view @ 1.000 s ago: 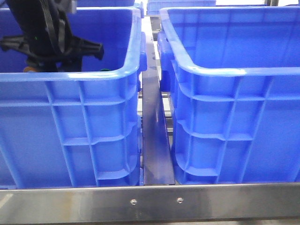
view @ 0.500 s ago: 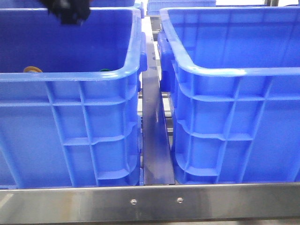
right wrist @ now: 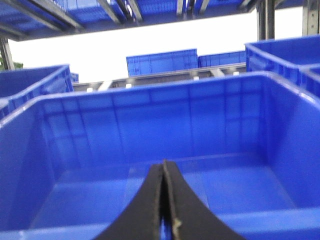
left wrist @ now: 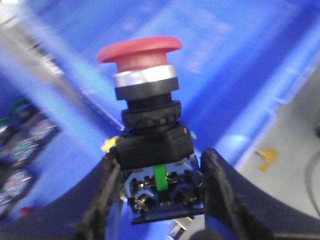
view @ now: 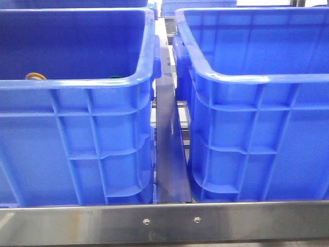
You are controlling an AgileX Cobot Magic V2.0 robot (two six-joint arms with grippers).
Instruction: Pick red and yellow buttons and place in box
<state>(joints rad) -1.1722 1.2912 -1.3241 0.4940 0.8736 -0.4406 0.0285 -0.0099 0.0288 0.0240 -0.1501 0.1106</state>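
Observation:
The red button (left wrist: 140, 50) has a red mushroom cap, a silver ring and a black body. My left gripper (left wrist: 160, 167) is shut on its lower block, cap pointing away from the fingers, with blurred blue crate wall behind. Neither gripper shows in the front view. The yellow button (view: 35, 76) peeks over the near rim inside the left crate (view: 77, 82). The box (view: 257, 77) is the blue crate on the right. My right gripper (right wrist: 163, 167) is shut on nothing above a bare blue crate floor (right wrist: 100, 195).
A green button (view: 114, 77) sits in the left crate by its near rim. A metal rail (view: 169, 149) runs between the two crates, and a steel bar (view: 164, 221) crosses the front. More button parts (left wrist: 20, 135) lie blurred beyond the left gripper. More blue crates (right wrist: 160, 62) stand behind.
The left arm, inside the left crate a second ago, rose to the frame's top edge and has now left the front view. The yellow button stayed in sight.

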